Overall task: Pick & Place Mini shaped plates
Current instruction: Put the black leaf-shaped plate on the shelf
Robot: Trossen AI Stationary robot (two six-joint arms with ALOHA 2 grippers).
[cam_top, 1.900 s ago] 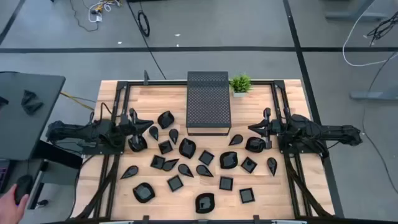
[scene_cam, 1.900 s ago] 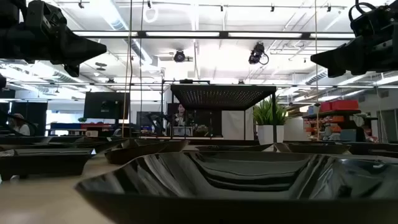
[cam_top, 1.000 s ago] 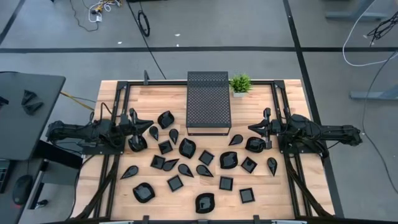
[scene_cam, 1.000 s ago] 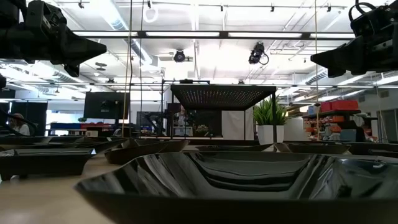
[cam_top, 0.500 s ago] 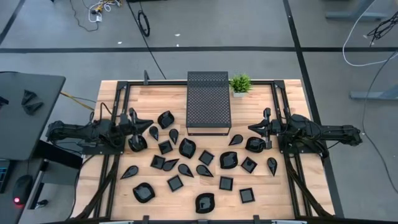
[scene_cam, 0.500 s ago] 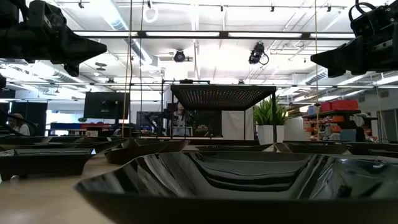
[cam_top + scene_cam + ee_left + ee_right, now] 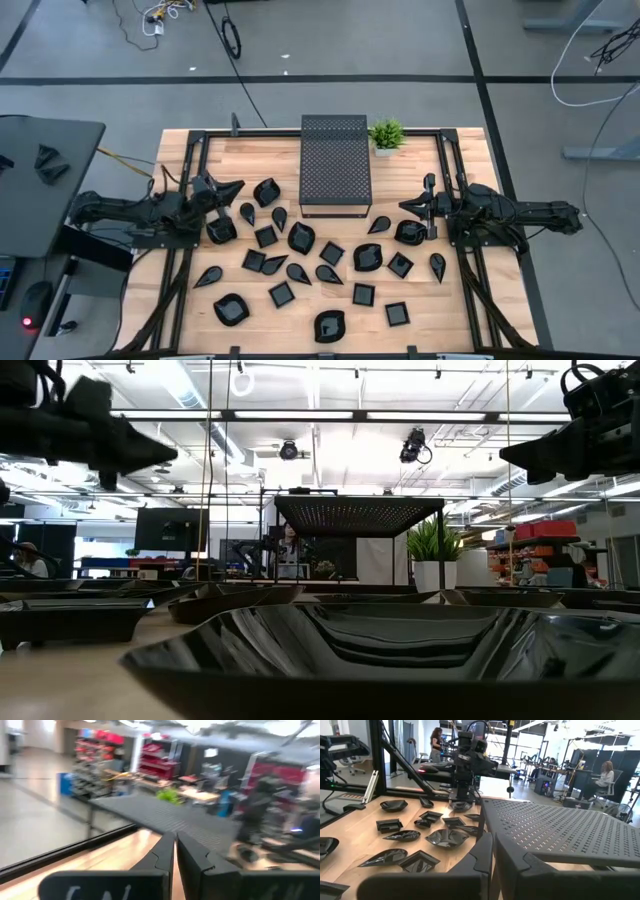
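Several mini shaped plates, small glossy black dishes, lie scattered flat on the wooden table (image 7: 455, 300), among them a rounded one (image 7: 300, 238) and a square one (image 7: 363, 295). They also show in the right wrist view (image 7: 447, 837), and one fills the foreground of the low view (image 7: 380, 650). My left gripper (image 7: 238, 186) (image 7: 175, 837) hovers shut above the table's left side, over the plates there. My right gripper (image 7: 404, 207) (image 7: 493, 839) hovers shut above the right side. Both point level toward the table's middle and hold nothing.
A large black perforated box (image 7: 335, 165) stands at the far middle of the table, with a small green potted plant (image 7: 386, 133) beside it on the right. A black frame rail (image 7: 200, 150) runs around the table. People sit in the room behind (image 7: 607, 772).
My left gripper has swung its fingertips toward the table's far edge, staying at the same place and shut. My right gripper and the plates have kept still.
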